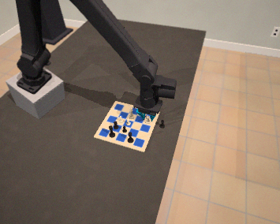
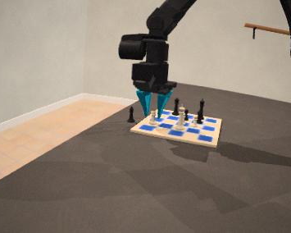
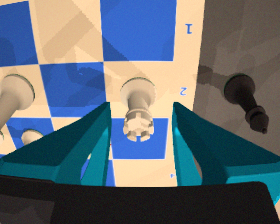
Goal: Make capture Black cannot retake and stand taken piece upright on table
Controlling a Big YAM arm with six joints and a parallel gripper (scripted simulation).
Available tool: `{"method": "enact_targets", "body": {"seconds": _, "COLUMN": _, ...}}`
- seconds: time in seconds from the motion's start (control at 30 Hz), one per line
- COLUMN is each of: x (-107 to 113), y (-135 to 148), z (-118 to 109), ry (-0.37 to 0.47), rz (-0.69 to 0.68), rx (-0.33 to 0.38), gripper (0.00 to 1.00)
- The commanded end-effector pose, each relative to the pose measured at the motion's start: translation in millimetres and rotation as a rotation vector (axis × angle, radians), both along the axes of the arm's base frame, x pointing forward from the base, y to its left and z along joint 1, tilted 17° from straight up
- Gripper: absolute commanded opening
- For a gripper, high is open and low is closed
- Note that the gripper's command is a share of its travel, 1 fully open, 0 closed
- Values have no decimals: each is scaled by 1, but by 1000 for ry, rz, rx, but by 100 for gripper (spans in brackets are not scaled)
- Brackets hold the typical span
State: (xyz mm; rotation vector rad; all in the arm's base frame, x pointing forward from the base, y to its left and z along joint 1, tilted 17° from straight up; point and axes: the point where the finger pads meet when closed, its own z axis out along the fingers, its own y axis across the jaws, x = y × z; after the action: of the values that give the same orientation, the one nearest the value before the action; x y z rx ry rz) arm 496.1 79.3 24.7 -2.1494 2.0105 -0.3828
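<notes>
The small blue-and-cream chessboard [image 1: 126, 125] lies on the dark table, also in the exterior view [image 2: 179, 127]. My gripper [image 3: 141, 111] is open, its teal fingers [image 2: 154, 107] on either side of a white rook [image 3: 139, 111] on the A file near rank 2, with a gap on both sides. The rook [image 2: 153, 117] stands upright. A black bishop [image 1: 162, 124] stands upright on the table just off the board's edge, and it also shows in the exterior view [image 2: 131, 114] and the wrist view [image 3: 247, 102].
A taller white piece [image 2: 181, 117] stands two files over [image 3: 11, 99]. Several black pieces [image 1: 116, 126] stand on the far ranks [image 2: 201, 110]. The arm's grey base block [image 1: 35, 92] is at the table's left. The table edge runs right of the board.
</notes>
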Motion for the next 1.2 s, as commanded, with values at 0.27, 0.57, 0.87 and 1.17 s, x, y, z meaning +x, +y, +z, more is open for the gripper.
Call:
{"method": "enact_targets", "body": {"seconds": 0.27, "x": 5, "y": -6, "z": -4, "ry": 1, "rz": -6, "rx": 2, "gripper": 35}}
{"method": "enact_targets", "body": {"seconds": 0.57, "x": 4, "y": 2, "z": 36, "ry": -36, "rz": -8, "rx": 12, "gripper": 35}}
{"method": "enact_targets", "body": {"seconds": 0.87, "x": -3, "y": 12, "z": 91, "ry": -60, "rz": 1, "rx": 17, "gripper": 35}}
{"method": "enact_targets", "body": {"seconds": 1.17, "x": -14, "y": 12, "z": 92, "ry": -15, "rz": 6, "rx": 6, "gripper": 35}}
